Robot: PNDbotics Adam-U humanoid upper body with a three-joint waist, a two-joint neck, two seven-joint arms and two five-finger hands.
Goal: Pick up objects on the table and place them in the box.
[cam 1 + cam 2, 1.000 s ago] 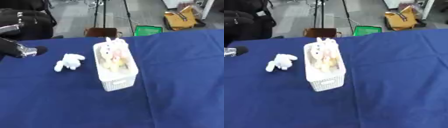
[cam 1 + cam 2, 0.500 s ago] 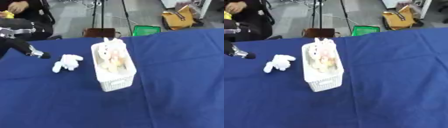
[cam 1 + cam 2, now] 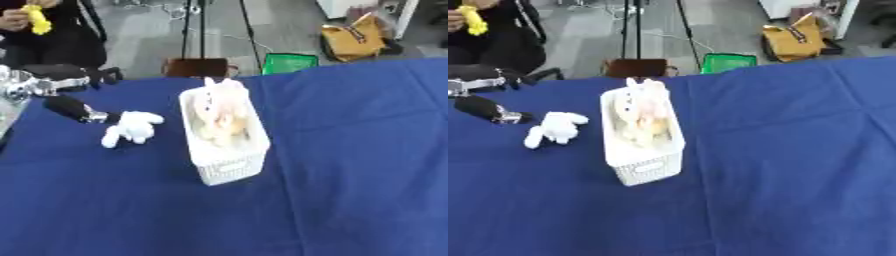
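One white slatted box (image 3: 229,161) stands on the blue-covered table (image 3: 350,165), its long side running away from the camera, near the middle of the cloth. Inside it lie pale plush toys (image 3: 219,117), white, cream and pinkish, heaped together so that their exact number cannot be told; the one at the far end pokes its ears above the rim. One white plush toy (image 3: 129,127) lies alone on the cloth just to the left of the box, apart from its wall, stretched out at a slant. The left hand (image 3: 77,109) comes in from the left edge, a dark thumb-like part with a silvery joint and a black tip pointing toward the loose toy and ending just beside it; whether the tip touches the toy cannot be told, but the rest of the fingers are stretched out above the thumb-like part. The same hand's other black and silver fingers show behind it at the far left edge of the table. The right hand shows in neither view. Beyond the table, on the grey floor, there are one green crate (image 3: 728,62), one yellow-brown bag (image 3: 795,37), one dark stool (image 3: 634,67) and the legs of one tripod (image 3: 633,22)
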